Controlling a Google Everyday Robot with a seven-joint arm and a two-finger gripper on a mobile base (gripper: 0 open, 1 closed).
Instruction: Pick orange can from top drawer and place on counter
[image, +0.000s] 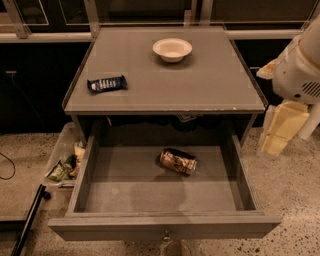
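Note:
The orange can (178, 161) lies on its side in the open top drawer (150, 200), slightly right of the middle and towards the back. The drawer is pulled fully out, and its small knob (166, 234) shows on the front panel. The counter (200, 85) is the flat grey top above it. My gripper (280, 132) hangs at the right of the cabinet, outside the drawer and above counter height, on the white arm (300, 70). It holds nothing that I can see.
A white bowl (172, 49) stands at the back of the counter. A dark blue snack bar wrapper (107, 83) lies at its left front. A clear bin with packets (65, 165) sits on the speckled floor left of the drawer. A black pole (27, 220) leans at the lower left.

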